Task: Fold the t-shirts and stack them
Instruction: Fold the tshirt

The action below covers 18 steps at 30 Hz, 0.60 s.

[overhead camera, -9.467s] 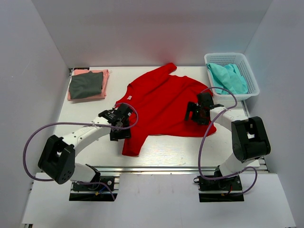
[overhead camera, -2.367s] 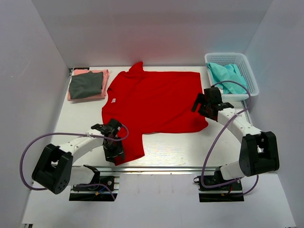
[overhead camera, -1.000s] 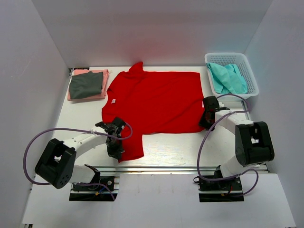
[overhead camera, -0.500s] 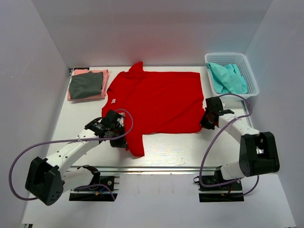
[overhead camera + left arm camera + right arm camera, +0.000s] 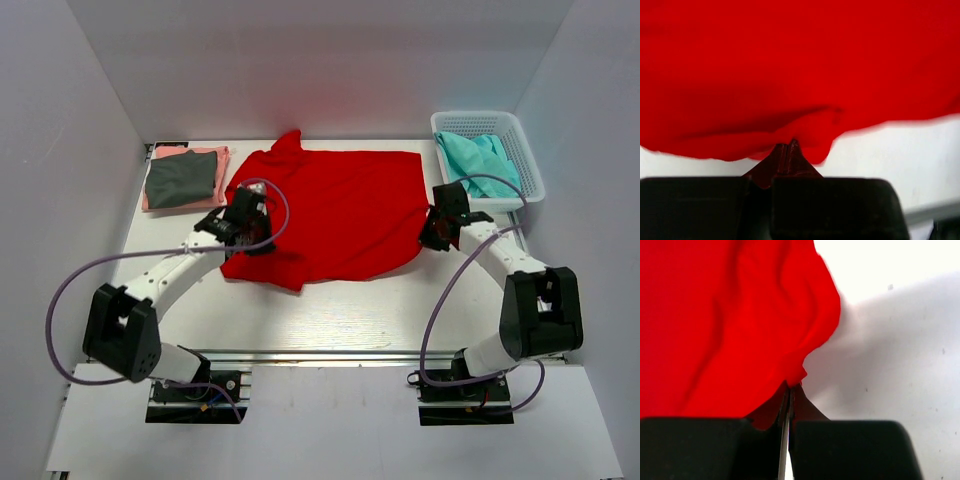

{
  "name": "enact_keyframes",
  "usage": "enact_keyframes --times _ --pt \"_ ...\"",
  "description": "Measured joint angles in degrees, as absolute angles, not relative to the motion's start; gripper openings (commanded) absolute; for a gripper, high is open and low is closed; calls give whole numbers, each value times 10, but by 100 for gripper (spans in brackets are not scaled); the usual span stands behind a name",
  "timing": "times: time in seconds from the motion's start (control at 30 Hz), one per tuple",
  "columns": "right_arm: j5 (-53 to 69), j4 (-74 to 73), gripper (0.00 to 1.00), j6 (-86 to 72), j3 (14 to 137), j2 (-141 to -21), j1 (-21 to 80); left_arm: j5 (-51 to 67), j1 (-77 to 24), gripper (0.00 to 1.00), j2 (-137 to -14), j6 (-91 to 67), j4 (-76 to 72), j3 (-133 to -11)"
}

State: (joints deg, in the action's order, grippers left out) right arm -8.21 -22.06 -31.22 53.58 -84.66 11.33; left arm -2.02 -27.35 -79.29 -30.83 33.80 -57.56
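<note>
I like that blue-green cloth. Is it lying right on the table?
No, the blue-green cloth lies bunched inside the white basket.

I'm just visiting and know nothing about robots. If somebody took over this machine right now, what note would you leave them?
Left gripper: shut on bunched fabric at the left side of the red t-shirt.
Right gripper: shut on the same shirt's right edge.
Things: the red t-shirt lies spread in the middle. The dark grey t-shirt sits folded on the salmon pink t-shirt, far left. A teal cloth is in the white basket, far right.
Done: two shirts folded and stacked.
Left: fold the red one and add it to the stack.
</note>
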Motion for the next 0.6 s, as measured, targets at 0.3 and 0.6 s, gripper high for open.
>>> enact_keyframes --times 0.3,0.6 --pt "-124 -250 0 -310 637 -904 113 -93 -221 0 -909 -265 272 -718" --pt "-154 -283 0 -304 752 -993 113 -103 -183 0 -948 -180 186 -749"
